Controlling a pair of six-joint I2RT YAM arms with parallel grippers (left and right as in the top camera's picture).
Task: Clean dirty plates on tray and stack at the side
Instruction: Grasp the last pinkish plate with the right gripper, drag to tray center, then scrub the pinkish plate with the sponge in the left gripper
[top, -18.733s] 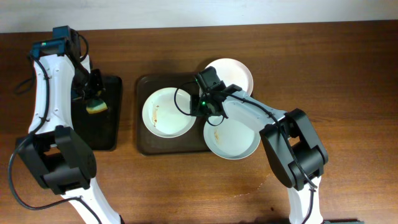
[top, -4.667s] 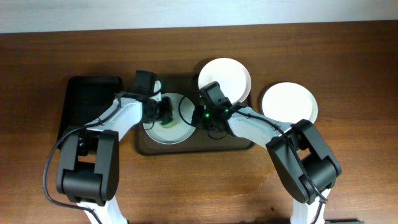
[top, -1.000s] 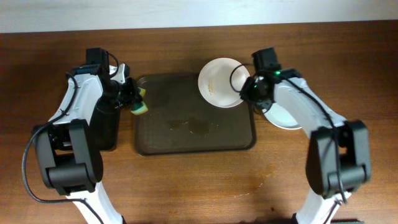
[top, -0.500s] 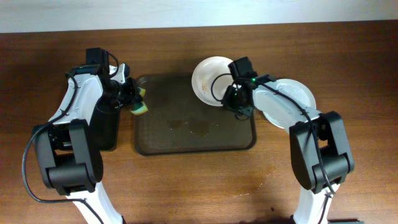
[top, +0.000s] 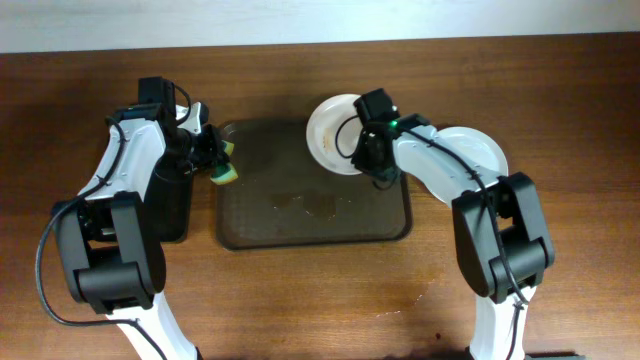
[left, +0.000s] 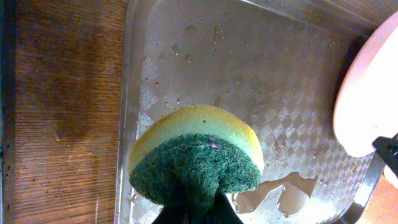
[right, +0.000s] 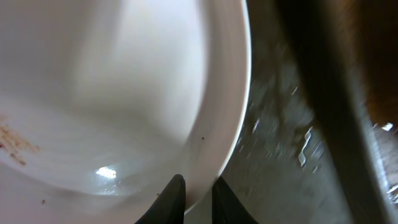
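Observation:
A white plate (top: 332, 128) with small brown smears (right: 13, 144) lies over the far right rim of the dark brown tray (top: 300, 225). My right gripper (top: 372, 152) is shut on that plate's rim, one finger inside and one outside (right: 196, 194). White plates (top: 485, 150) lie on the table right of the tray, partly hidden by my right arm; how many I cannot tell. My left gripper (top: 212, 160) is shut on a yellow and green sponge (top: 224, 172) over the tray's left rim. The sponge (left: 196, 146) and the plate's edge (left: 367, 106) show in the left wrist view.
A narrow black tray (top: 170, 205) lies left of the brown tray, under my left arm. A thin puddle of water (top: 312, 204) sits mid-tray and shows in the left wrist view (left: 280, 196). Bare wooden table lies in front.
My right gripper has moved right from over the middle of the tray to the smeared plate and closed on its rim; the plate has shifted a little left. The left arm has moved, bringing the sponge over the brown tray's left rim.

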